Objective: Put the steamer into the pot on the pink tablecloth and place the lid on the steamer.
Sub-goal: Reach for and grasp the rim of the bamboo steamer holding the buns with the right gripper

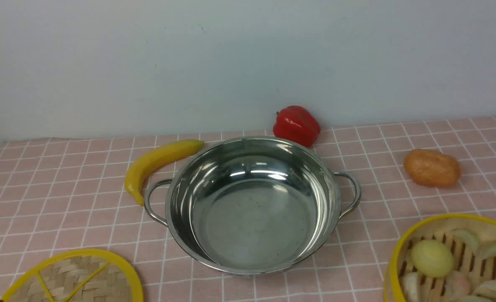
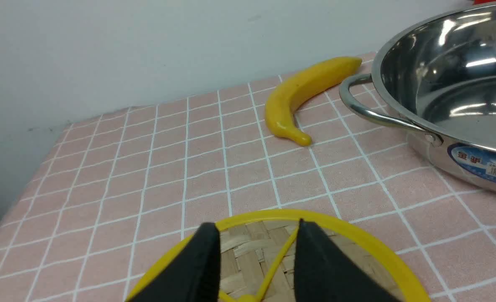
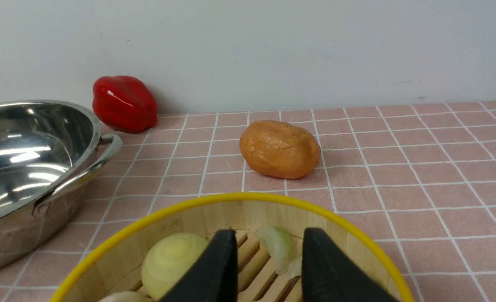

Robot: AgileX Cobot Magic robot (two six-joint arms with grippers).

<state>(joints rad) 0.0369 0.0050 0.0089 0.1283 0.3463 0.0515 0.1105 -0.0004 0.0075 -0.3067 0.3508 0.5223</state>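
Steamer sits on the pink tablecloth at the near right corner, well apart from the pot, its dumplings lying loose on the slats. The right gripper hangs over the basket's inside, close to the far wall, fingers spread and gripping nothing.

The main risk, as I judge it, is the grasp. If the fingers come down inside the wall instead of astride it, they would pinch a dumpling or push the basket away. A pinch at one spot on the rim could also let the steamer tilt in the lift and spill its filling.

The pot looks only a little wider than the basket, so an off-centre descent could catch its rim or the right loop handle and leave the steamer cocked. The potato lies near the path, while the red pepper is clear behind the pot.

The lid lies flat at the near left under the left gripper, also spread and empty. The flat disc offers little to seize, and dragging it could wrinkle the cloth or bump the banana just beside the left handle.
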